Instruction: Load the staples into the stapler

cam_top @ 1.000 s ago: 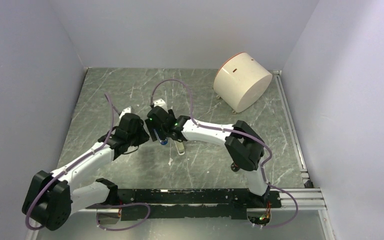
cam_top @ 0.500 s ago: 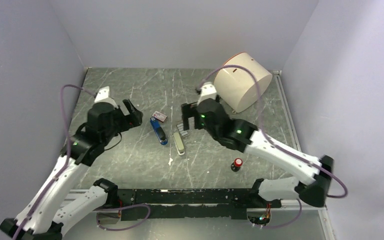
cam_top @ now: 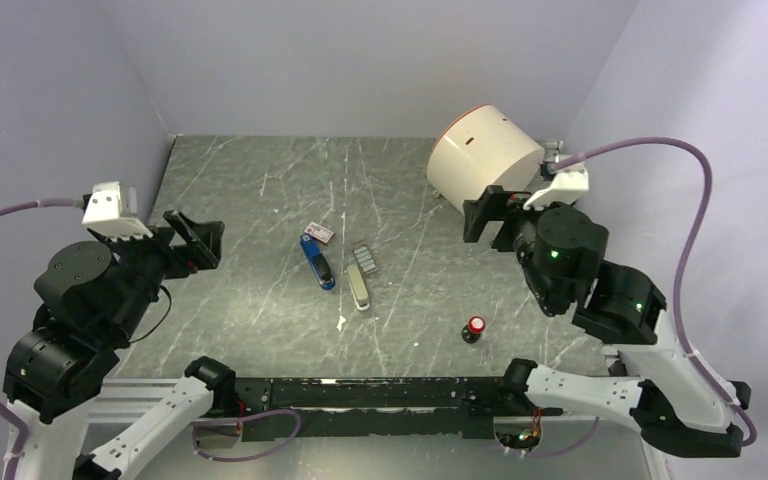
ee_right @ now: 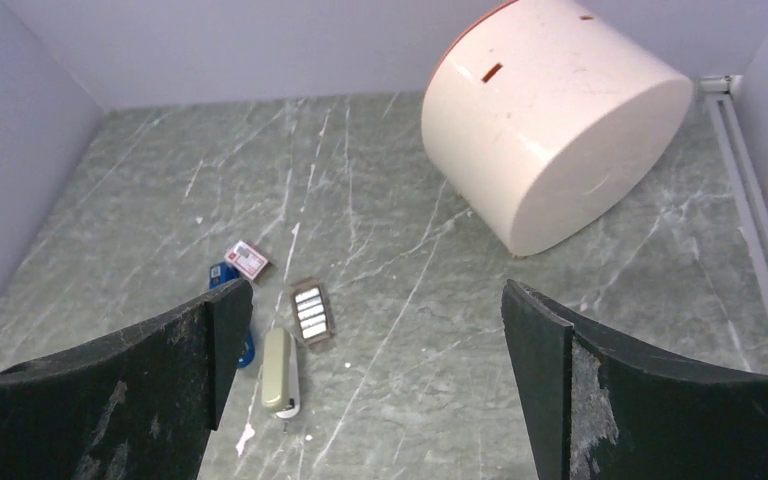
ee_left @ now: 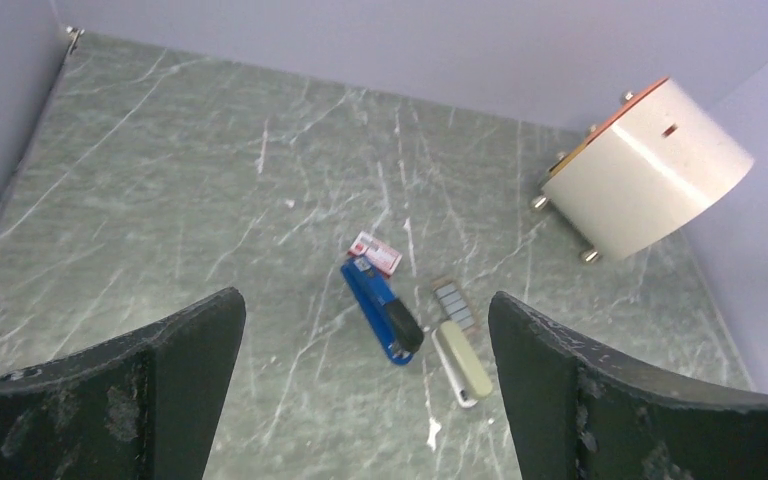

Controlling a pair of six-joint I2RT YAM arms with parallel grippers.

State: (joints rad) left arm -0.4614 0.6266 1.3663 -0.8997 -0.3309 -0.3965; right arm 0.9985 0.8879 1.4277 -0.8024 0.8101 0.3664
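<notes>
A: Left gripper (cam_top: pixel 203 245), right gripper (cam_top: pixel 490 218)?

B: Both spread wide, holding nothing, raised at opposite sides of the table (cam_top: pixel 260 190).

A: And the stapler (cam_top: pixel 317 262)?

B: Lying mid-table, well apart from both. Staples box (cam_top: pixel 319 233) just beside its far end; grey staple block (cam_top: pixel 364 259) near its right, next to a beige bar (cam_top: pixel 359 289).

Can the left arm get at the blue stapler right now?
Probably yes. The left pincer is open and empty, off to the left of the stapler, with only bare table between. The staples box sits close by one end and a beige bar alongside, so room is tight.
</notes>
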